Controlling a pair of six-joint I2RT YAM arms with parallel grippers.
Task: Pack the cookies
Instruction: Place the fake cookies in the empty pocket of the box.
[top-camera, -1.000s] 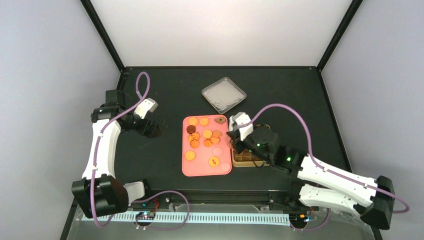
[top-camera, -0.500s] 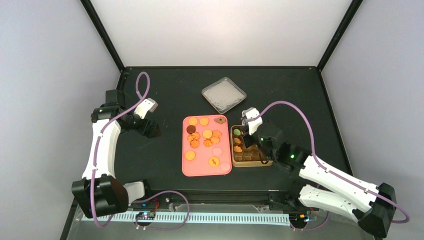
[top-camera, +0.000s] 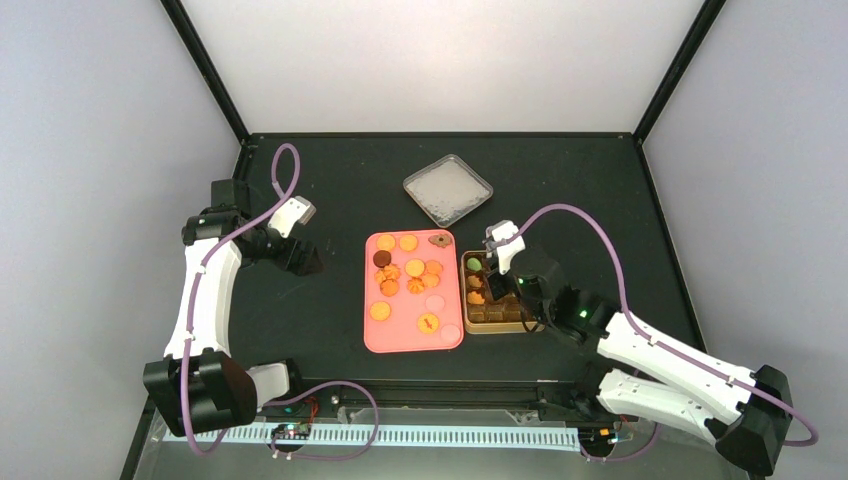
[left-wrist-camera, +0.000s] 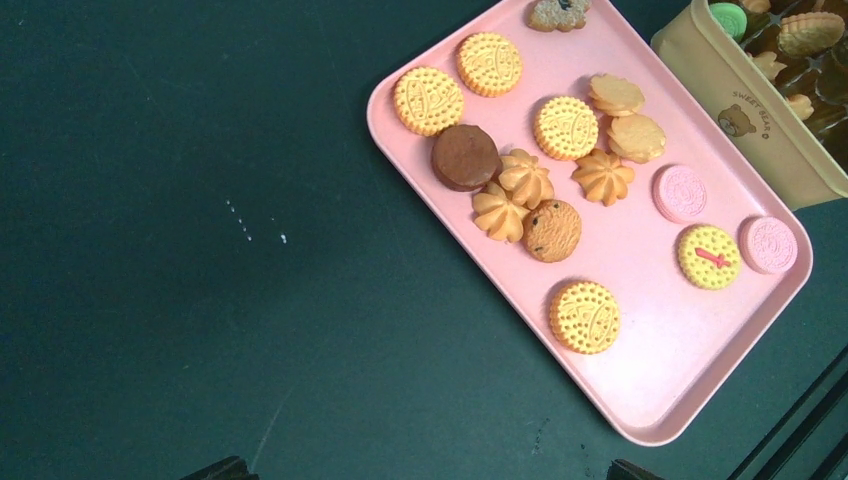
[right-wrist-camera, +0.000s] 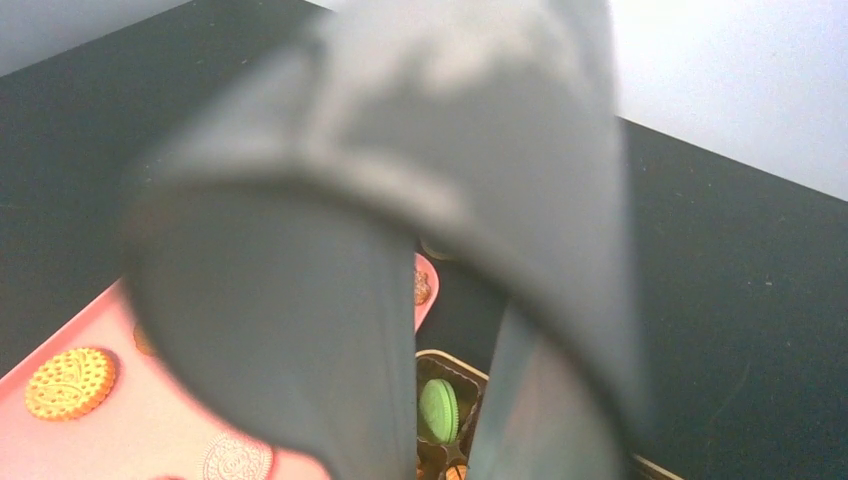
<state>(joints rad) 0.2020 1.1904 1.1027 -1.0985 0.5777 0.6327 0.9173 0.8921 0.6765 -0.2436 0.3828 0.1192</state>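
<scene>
From above, a pink tray (top-camera: 400, 332) lies in the middle of the desk (top-camera: 330, 180), somewhat toward the near edge. The cookies (top-camera: 405, 275) lie loose on it, mostly orange-golden ones. A tan tin (top-camera: 500, 328) with compartments sits against the tray's right side, and a few cookies already lie in it, a green cookie (top-camera: 474, 264) in the far left compartment. A silver square dish (top-camera: 448, 188) sits apart, toward the far edge. The left end effector (top-camera: 298, 258) hangs between the tray and the desk's left edge. The right end effector (top-camera: 489, 288) is over the left part of the tin.

In the left wrist view the tray runs slantwise across the desk. On it are round golden biscuits, flower-shaped ones, one dark brown cookie (left-wrist-camera: 465, 157) and two pale pink cookies (left-wrist-camera: 680, 193) near the tin's wall. Only the two fingertips (left-wrist-camera: 215, 468) show, at the bottom edge. They stand far apart with nothing between them, so the left end effector is released.

In the right wrist view the two blurred dark fingers (right-wrist-camera: 280, 320) fill most of the picture. A narrow gap runs between them, and the green cookie shows through it, in its compartment below. I cannot tell whether the right end effector is clenched, released or grasping anything. The tray with a golden biscuit lies at the lower left.
</scene>
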